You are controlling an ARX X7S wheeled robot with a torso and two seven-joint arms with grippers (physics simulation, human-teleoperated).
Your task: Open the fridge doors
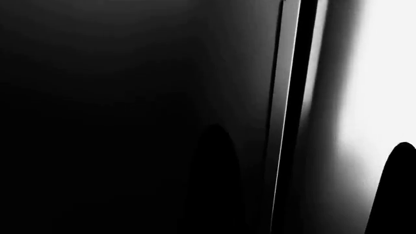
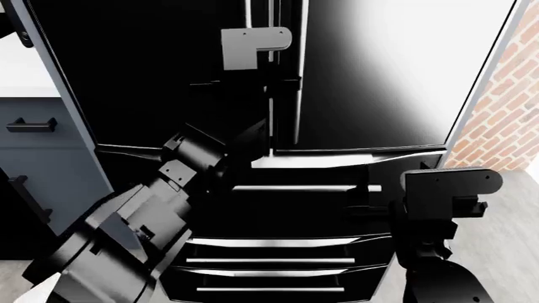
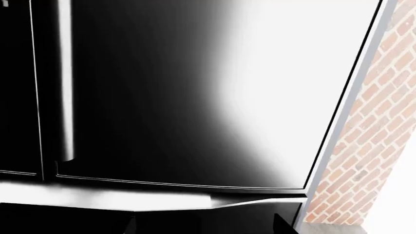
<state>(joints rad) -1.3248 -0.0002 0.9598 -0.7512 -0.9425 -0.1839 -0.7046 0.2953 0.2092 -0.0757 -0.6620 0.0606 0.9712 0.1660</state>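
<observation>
**Two black arms in front of a shut black fridge**

The fridge doors (image 2: 168, 76) are two tall, shiny black panels. They stand straight ahead of the robot and look shut. The two doors meet at a thin line in the middle. A slim silver handle (image 3: 64, 83) runs up and down on the right door, close to that line. The right door (image 3: 215, 92) has a big bright white glare on it.

The left tool (image 2: 271, 136) is raised up to the middle line of the doors. It is right at the door handles. The arm and a grey block (image 2: 252, 47) above it hide its tips, so I cannot tell how wide it is open or if it has hold of anything. In the left wrist view, two dark round finger shapes (image 1: 396, 190) show close to the door, with a thin bright strip (image 1: 286, 112) running between them.

The right tool (image 2: 370, 199) is lower down and off to the right of the left tool. It sits in front of the wide black drawers (image 2: 269, 252) with long silver bars. I cannot tell if it is open or closed. Its tips just show at the bottom edge of the right wrist view.

Right of the right tool is a red brick wall (image 2: 509, 107). Far to the left of the left tool are grey-blue cupboards (image 2: 42, 158) with black handles.

No words or labels can be read anywhere.
</observation>
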